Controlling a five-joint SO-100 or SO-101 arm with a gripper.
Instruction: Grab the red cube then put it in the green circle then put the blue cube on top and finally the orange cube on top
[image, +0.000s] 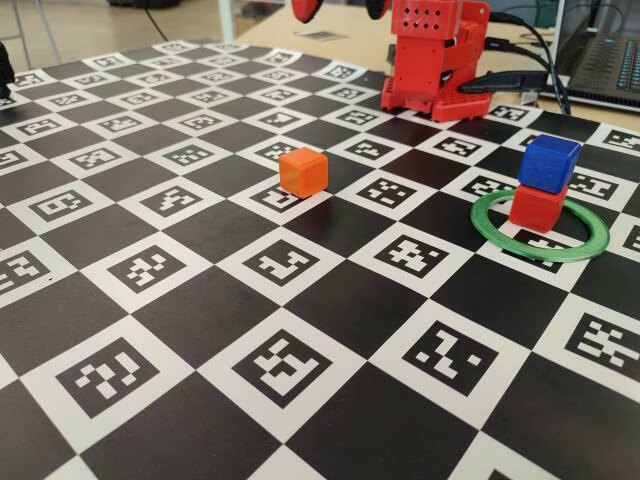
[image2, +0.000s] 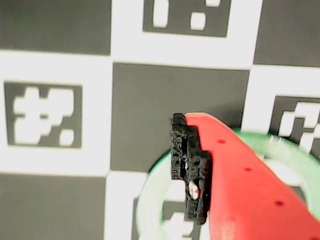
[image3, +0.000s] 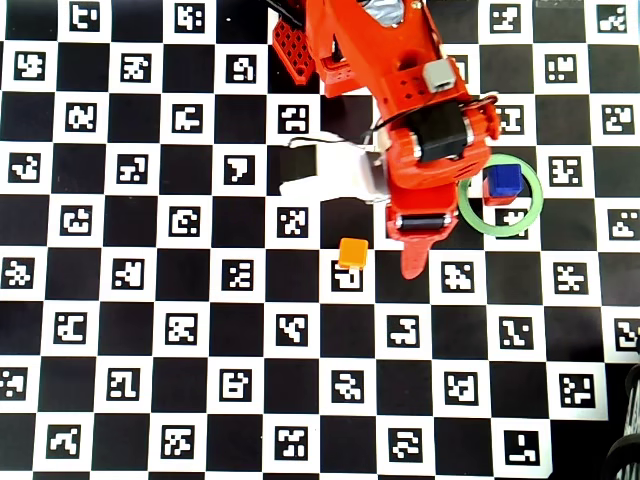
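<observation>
Orange cube next: two of three stacked, one to fetch.

The orange cube (image: 302, 169) sits alone on the board, well apart from the green circle (image: 540, 247), where the blue cube (image: 549, 162) rests slightly askew on the red cube (image: 536, 206). My gripper (image3: 410, 268) hangs above the board between cube and ring, holding nothing; I cannot tell how wide it stands. I'd centre over the orange cube, square to its faces, then set it down gently so the stack stays put.
</observation>
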